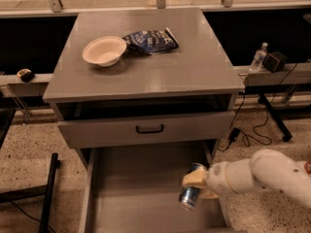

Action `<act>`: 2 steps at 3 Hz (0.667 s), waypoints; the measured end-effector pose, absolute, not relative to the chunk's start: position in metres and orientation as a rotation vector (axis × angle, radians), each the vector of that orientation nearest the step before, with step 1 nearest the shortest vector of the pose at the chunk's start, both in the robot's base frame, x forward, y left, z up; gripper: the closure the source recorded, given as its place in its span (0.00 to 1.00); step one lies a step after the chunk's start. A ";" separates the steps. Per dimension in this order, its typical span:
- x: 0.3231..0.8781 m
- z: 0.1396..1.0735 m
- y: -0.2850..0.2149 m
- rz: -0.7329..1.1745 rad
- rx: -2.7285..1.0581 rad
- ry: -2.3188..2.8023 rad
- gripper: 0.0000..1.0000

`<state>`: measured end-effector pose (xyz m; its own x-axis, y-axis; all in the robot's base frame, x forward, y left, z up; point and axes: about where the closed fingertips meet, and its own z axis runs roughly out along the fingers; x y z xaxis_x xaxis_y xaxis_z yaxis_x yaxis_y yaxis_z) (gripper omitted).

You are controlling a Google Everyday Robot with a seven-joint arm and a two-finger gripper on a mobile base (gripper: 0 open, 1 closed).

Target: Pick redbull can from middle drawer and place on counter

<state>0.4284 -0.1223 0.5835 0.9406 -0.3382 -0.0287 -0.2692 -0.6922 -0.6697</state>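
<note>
1. Speckled flooring [29,174] is noted on both sides of the grey cabinet, at the nearest edge of the scene.
2. The middle drawer [136,183] is found pulled out at the cabinet's foot.
3. The gripper [197,188] is located over the drawer's right side, on a white arm [267,176] entering from the right. Its tan fingers are closed around the redbull can [189,197].
4. The can is held tilted near the right wall. It is raised off the drawer floor.
5. The picking step is judged to be in hand: the can is grasped but not yet brought out.
6. A further lift is called for next, high enough to pass the drawer front [146,130] and the overhanging edge above it, followed by travel over the counter [194,67].
7. A white bowl [104,50] and a snack bag [150,41] are recorded at the counter's far left. A set-down spot to their right is judged suitable.
8. Beyond, a water bottle [259,57] and a black box [275,61] are seen on a ledge.
</note>
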 end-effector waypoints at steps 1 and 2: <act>0.418 0.593 -0.149 -0.194 -2.363 0.401 1.00; 0.424 0.602 -0.139 -0.184 -2.372 0.380 1.00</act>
